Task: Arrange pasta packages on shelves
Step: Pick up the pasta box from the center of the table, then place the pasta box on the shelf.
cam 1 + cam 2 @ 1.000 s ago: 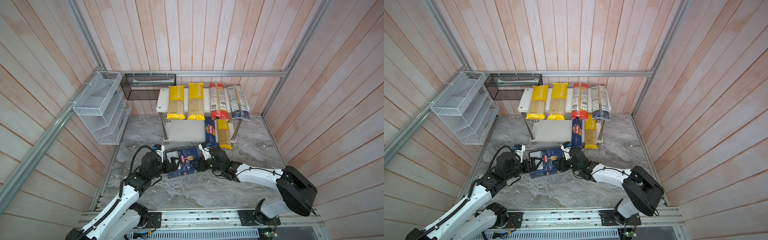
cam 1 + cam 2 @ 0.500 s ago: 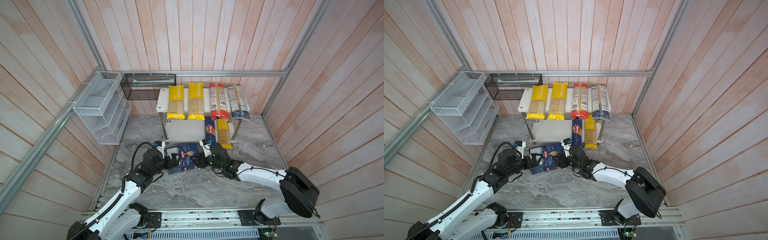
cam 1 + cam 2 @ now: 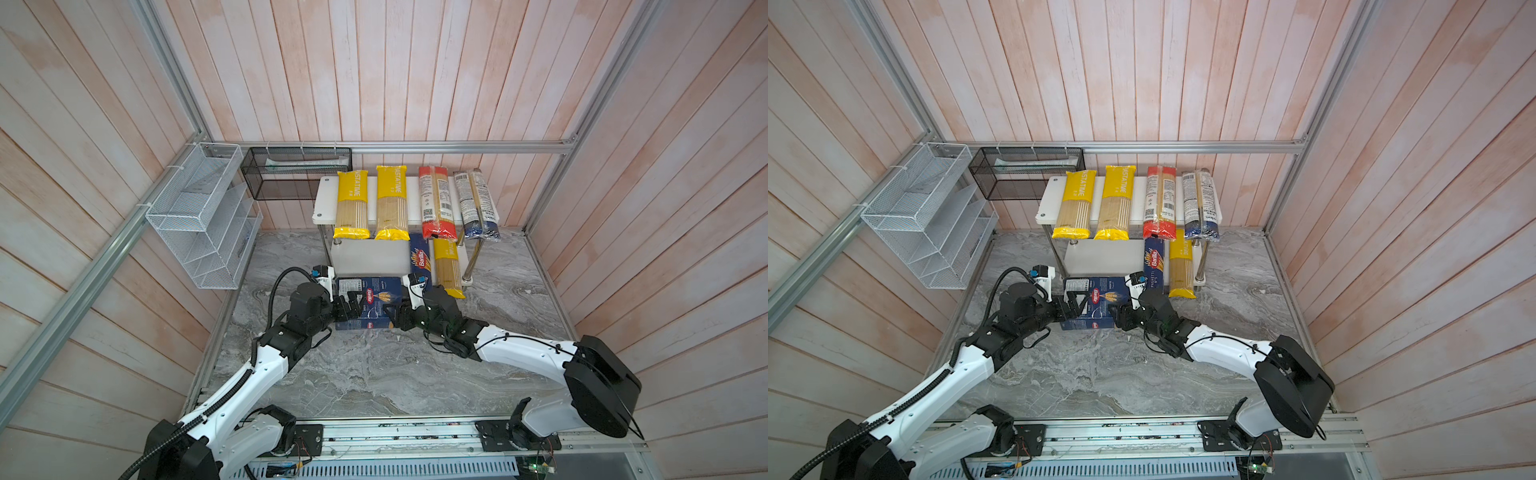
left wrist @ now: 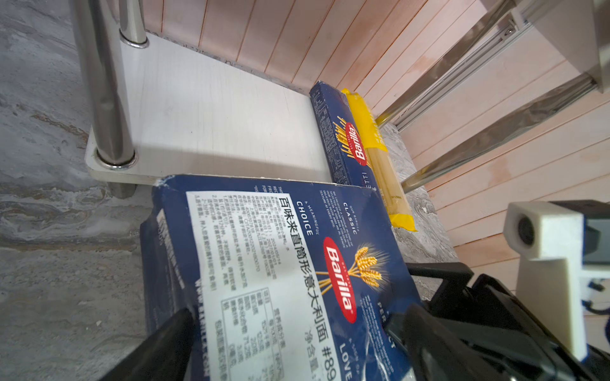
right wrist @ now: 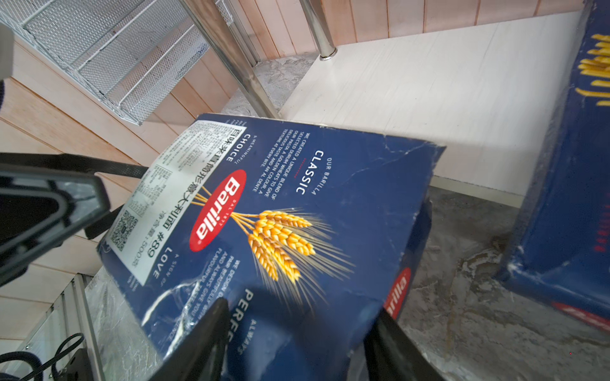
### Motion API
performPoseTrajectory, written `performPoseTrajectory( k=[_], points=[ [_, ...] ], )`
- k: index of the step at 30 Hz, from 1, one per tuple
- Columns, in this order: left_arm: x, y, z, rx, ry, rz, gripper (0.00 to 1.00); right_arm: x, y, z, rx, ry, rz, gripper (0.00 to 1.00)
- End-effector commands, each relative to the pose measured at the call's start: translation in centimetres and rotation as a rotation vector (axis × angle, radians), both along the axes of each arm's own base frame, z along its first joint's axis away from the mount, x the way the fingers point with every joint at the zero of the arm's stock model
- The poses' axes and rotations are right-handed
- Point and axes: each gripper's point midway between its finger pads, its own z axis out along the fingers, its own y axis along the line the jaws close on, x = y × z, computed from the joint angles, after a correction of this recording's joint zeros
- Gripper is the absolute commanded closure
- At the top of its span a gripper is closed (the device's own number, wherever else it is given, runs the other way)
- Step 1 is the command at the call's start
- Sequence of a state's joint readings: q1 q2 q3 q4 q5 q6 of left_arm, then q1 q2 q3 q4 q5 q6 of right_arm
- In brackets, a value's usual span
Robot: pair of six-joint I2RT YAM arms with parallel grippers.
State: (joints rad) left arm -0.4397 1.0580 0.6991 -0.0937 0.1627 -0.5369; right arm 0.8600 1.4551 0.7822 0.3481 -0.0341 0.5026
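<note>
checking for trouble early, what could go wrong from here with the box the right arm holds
The left fingers sit open at one end of the creased wide Barilla box and the right fingers pinch the other; out-of-step moves could twist it loose. Free space on the lower shelf lies between a chrome leg and the narrow Barilla box; the wide box might catch either.

Both arms reach forward and low, forearms converging from either side, elbows bent and wrists turned inward toward each other. The left gripper (image 3: pixel 350 305) has its jaws open across the left end of the box (image 3: pixel 374 300), one finger (image 4: pixel 171 333) on each side. The right gripper (image 3: pixel 394 316) clamps the opposite end, its fingers (image 5: pixel 201 336) straddling the corner
</note>
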Motion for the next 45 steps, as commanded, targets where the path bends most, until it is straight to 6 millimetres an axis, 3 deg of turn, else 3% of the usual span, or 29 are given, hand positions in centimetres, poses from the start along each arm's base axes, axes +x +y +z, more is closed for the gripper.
performPoseTrajectory(
  k=[1, 15, 26, 34, 45],
  points=[
    [-0.2, -4.8, 6.8, -0.14, -0.193, -0.213, 0.0, -1.5, 4.5, 8.8, 0.214, -0.179, 0.177, 0.39],
    [3.0, -4.7, 5.4, -0.096, -0.193, -0.129, 0.0, 1.5, 4.8, 8.8, 0.192, -0.175, 0.127, 0.38],
    [5.4, -5.3, 6.4, -0.059, -0.258, -0.121, 0.0, 3.2, 6.3, 7.2, 0.171, -0.153, 0.132, 0.39],
    [7.2, -6.0, 6.4, -0.068, -0.282, -0.123, 0.0, 4.0, 6.2, 5.9, 0.153, -0.143, 0.118, 0.39],
    [9.7, -5.7, 6.0, -0.068, -0.309, -0.083, 0.0, 5.3, 5.7, 6.3, 0.189, -0.155, 0.089, 0.39]
  ],
)
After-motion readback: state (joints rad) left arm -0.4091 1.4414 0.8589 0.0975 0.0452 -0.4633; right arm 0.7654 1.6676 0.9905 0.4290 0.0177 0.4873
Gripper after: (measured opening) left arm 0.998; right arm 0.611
